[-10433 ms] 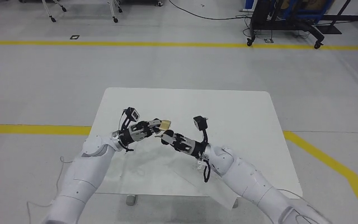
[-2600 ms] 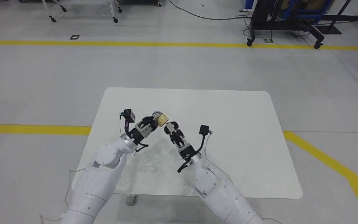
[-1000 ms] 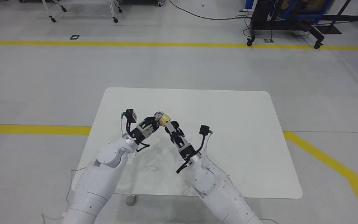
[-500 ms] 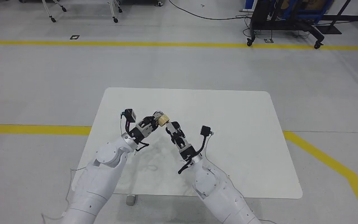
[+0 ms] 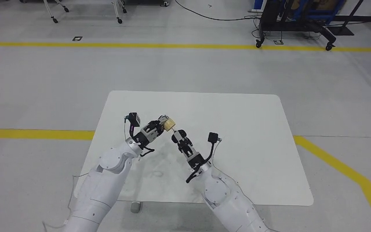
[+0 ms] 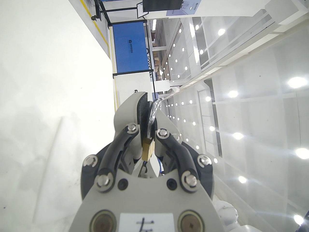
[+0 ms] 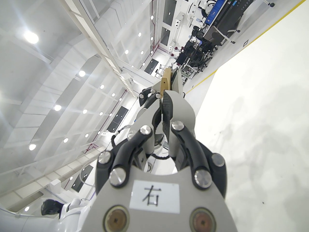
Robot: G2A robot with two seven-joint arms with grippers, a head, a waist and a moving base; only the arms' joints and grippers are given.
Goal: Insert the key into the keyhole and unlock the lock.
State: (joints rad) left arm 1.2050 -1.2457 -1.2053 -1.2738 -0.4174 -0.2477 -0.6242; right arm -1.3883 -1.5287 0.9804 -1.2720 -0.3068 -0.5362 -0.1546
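A white table (image 5: 249,116) lies beneath two raised arms. The left gripper (image 6: 150,105) is clamped on the silver shackle of a small brass lock (image 5: 168,123), holding it in the air above the table's middle. The right gripper (image 7: 164,95) has its fingers pressed together (any key between them is hidden). The lock sits just beyond those fingertips, its long axis roughly in line with them.
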